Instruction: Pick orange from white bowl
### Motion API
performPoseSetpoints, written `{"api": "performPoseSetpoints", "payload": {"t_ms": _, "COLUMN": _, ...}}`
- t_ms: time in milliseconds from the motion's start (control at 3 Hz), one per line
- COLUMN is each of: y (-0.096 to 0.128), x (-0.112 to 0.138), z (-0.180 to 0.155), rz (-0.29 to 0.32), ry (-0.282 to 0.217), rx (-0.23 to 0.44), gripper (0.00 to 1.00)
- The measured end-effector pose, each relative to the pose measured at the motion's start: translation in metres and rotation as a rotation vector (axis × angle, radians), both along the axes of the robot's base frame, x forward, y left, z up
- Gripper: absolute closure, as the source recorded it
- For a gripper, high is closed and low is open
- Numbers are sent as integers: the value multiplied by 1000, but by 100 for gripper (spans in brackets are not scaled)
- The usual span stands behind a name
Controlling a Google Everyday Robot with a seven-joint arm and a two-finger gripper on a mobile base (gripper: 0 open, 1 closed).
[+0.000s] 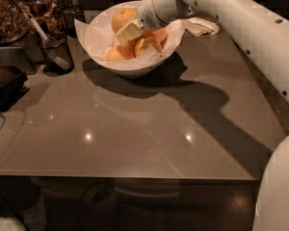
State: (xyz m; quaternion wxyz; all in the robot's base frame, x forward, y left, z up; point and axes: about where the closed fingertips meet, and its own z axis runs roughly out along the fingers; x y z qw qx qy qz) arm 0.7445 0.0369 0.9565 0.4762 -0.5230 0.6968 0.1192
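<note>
Pincer [129, 32] inside white bowl [135, 71] | among oranges [121, 17] | grip state cannot be told

A glossy grey-brown counter [135, 129] mirrors two ceiling lights. A dark glass cup [55, 52] and a jar [38, 4] crowd its left end, and the room beyond is dim. The gripper [129, 32] hangs over the counter's far end.
</note>
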Motion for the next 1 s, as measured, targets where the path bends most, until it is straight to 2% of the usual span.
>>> {"api": "performPoseSetpoints", "payload": {"t_ms": 667, "y": 9, "x": -12, "z": 7, "rz": 17, "ry": 18, "rx": 28, "gripper": 100}}
{"api": "performPoseSetpoints", "payload": {"t_ms": 1000, "y": 9, "x": -54, "z": 29, "rz": -1, "ry": 13, "rx": 57, "gripper": 100}}
